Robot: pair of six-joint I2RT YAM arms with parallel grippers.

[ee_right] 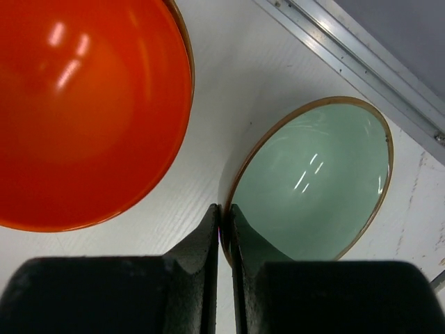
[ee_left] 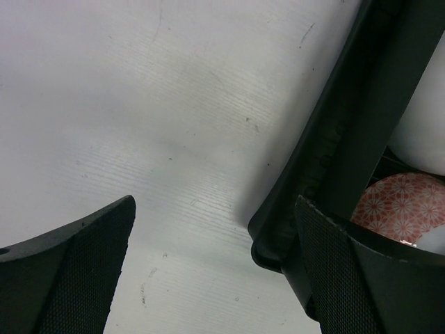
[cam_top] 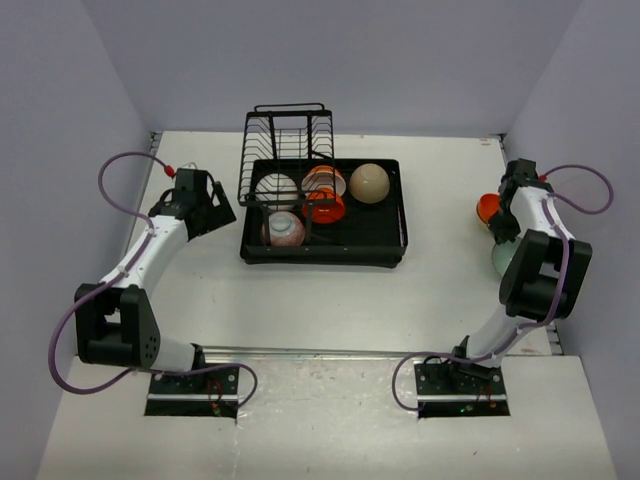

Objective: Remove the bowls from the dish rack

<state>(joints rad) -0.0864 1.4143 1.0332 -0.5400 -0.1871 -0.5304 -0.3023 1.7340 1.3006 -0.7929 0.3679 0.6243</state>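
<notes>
The black dish rack (cam_top: 390,245) stands mid-table. It holds a white bowl (cam_top: 276,188), orange bowls (cam_top: 324,195), a beige bowl (cam_top: 369,183) and a pink patterned bowl (cam_top: 284,229). My left gripper (cam_top: 212,205) is open and empty, low over the table just left of the rack. In the left wrist view (ee_left: 215,271) the rack's corner (ee_left: 334,160), the pink bowl (ee_left: 403,205) and the white bowl (ee_left: 424,125) show. My right gripper (cam_top: 503,235) is shut on the rim of a pale green bowl (ee_right: 320,181) beside an orange bowl (ee_right: 83,104) at the right edge.
The grey side walls stand close to both arms. A metal rail (ee_right: 361,56) runs along the table's right edge, just beyond the green bowl. In the top view the orange bowl (cam_top: 487,209) and the green bowl (cam_top: 501,258) are partly hidden by the right arm.
</notes>
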